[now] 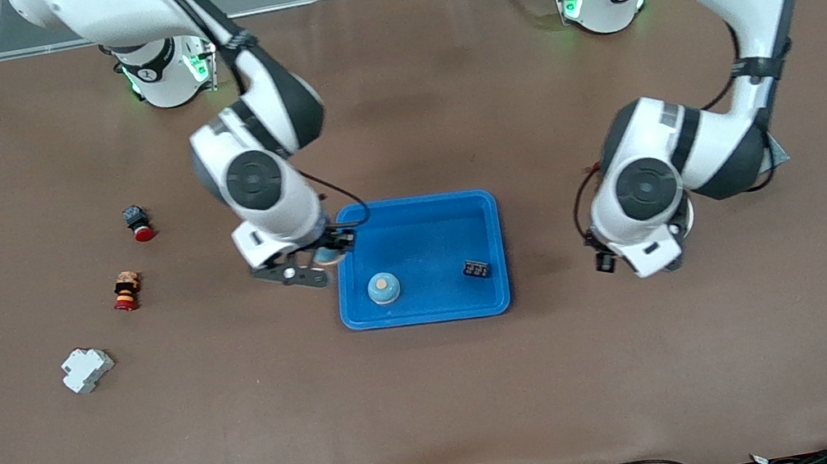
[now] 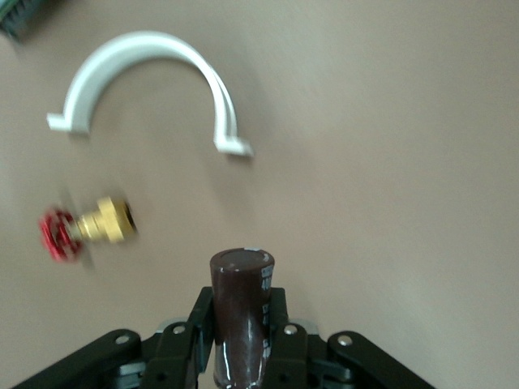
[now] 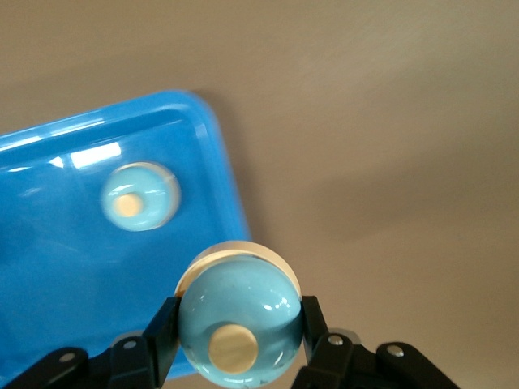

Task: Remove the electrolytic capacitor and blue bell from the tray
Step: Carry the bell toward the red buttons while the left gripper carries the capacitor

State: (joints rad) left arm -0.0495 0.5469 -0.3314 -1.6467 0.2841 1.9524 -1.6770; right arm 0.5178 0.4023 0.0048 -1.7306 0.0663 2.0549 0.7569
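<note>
The right gripper [image 3: 240, 336] pinches a blue bell [image 3: 237, 318] over the blue tray's [image 1: 420, 222] rim at the right arm's end. A second bell [image 1: 383, 287] and a small black part [image 1: 477, 268] lie in the tray. Brown table [image 1: 439, 394]. The left gripper [image 2: 241, 344], over bare table off the tray's left-arm end, clamps the capacitor [image 2: 241, 312].

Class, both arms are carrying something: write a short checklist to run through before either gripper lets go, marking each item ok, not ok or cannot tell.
1. Left gripper shut on the capacitor: ok.
2. Capacitor out past the tray, over bare table: ok.
3. Right gripper shut on the held blue bell: ok.
4. Held blue bell clear of the tray rim: not ok, over the rim.
5. Drop spot free of the white clamp and red valve: cannot tell.
</note>
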